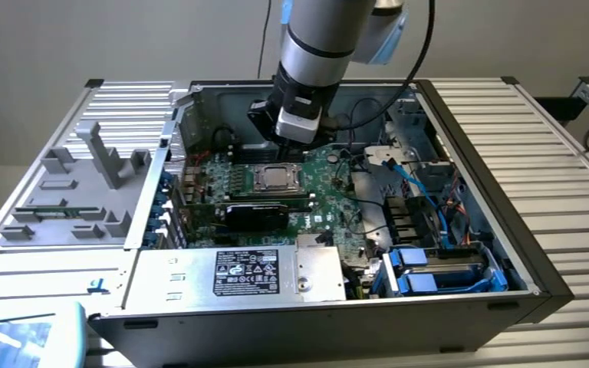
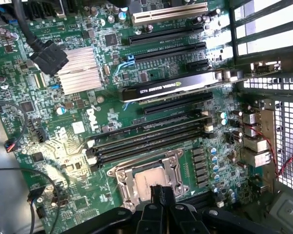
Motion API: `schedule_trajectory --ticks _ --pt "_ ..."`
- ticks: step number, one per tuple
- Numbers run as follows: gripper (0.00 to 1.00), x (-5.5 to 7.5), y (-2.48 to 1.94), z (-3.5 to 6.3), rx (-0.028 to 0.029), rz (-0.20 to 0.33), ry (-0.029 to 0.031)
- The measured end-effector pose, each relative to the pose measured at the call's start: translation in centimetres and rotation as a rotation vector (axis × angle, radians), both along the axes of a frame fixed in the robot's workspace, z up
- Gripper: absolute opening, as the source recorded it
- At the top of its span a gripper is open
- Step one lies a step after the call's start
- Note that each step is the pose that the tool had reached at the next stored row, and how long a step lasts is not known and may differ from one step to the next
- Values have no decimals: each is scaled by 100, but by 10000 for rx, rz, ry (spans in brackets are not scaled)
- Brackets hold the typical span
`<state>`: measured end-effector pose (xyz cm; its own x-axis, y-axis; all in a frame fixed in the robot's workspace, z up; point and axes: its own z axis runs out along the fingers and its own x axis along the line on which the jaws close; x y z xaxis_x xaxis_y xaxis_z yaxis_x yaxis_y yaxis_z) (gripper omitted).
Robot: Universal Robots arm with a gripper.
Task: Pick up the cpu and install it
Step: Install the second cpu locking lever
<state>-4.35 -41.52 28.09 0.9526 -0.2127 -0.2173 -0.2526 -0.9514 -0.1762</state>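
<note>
The cpu (image 1: 274,178), a flat square chip with a shiny silver top, lies inside the metal socket frame (image 2: 124,181) on the green motherboard of an open computer case. In the wrist view the cpu (image 2: 147,181) sits just beyond my fingertips. My gripper (image 1: 294,147) hangs from the arm just above the chip's far edge. Seen from the wrist, my gripper (image 2: 161,191) is shut to one narrow black tip with nothing between the fingers, and that tip overlaps the chip's near edge. Whether it touches the chip I cannot tell.
Black memory slots (image 2: 146,139) and a black graphics card (image 2: 176,87) lie close to the socket. A finned heatsink (image 2: 80,68) and a black cable plug (image 2: 49,56) are farther off. A silver labelled box (image 1: 238,272), blue cables (image 1: 432,268) and case walls ring the board. A grey fixture (image 1: 80,184) sits at the exterior view's left.
</note>
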Motion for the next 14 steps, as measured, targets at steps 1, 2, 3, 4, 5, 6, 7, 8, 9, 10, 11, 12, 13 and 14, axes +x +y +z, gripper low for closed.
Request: schedule_trajectory --ticks 1,2,3,4,5,6,7,8,9,10,11,12,13,14 --pt "12 13 0 1 1 2 0" --pt "12 13 0 0 2 0 1" --pt "12 13 0 1 1 0 3" --pt "12 13 0 1 1 0 4" --pt "12 14 0 1 0 2 5" --pt "12 13 0 1 0 3 5" --pt "12 13 0 1 -1 4 5" --pt "12 13 0 1 -1 4 5" --pt "12 13 0 2 -1 4 5" --pt "12 13 0 2 -1 5 5" --pt "12 14 0 2 -1 5 5" --pt "12 13 0 1 -1 6 5" --pt "12 13 0 2 -1 6 5" --pt "12 13 0 1 -1 6 5"
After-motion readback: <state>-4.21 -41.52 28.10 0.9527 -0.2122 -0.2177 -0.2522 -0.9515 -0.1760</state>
